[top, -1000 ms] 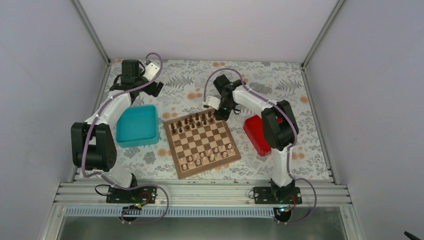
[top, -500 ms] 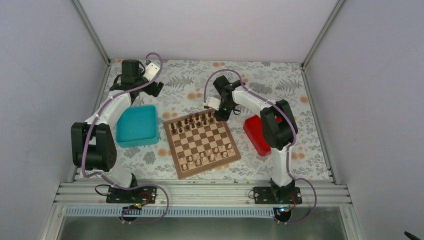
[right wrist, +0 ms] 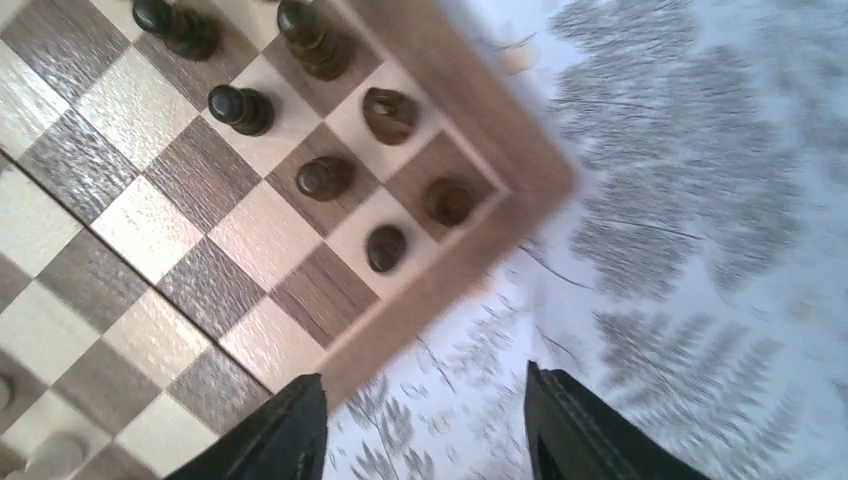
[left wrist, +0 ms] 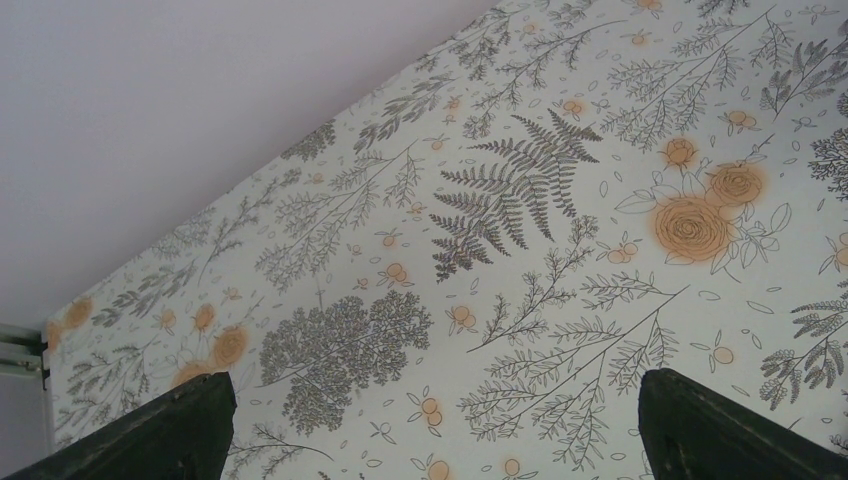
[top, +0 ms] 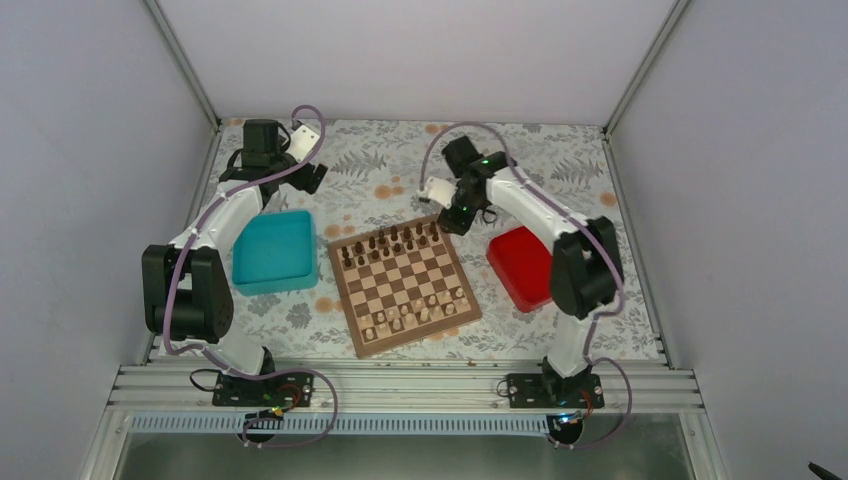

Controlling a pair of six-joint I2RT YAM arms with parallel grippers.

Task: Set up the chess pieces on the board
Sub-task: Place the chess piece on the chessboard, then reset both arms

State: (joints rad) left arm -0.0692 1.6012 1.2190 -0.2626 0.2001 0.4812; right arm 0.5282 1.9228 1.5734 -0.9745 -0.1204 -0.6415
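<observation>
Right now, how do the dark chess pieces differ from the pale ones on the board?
The chess pieces are dark brown and stand along the far edge of the board; the pale pieces are cream and stand along its near edge. The dark ones lie close to the right gripper, which is open beside the board's far right corner; no gripper is near the pale ones. Both sets stand on the squares in two rows.

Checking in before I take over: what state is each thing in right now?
board: lying flat, turned askew
dark chess pieces: standing on its far two rows
pale pieces: on its near two rows
teal tray: empty
red tray: empty
left gripper: open, empty
right gripper: open, empty, by the board's corner
</observation>
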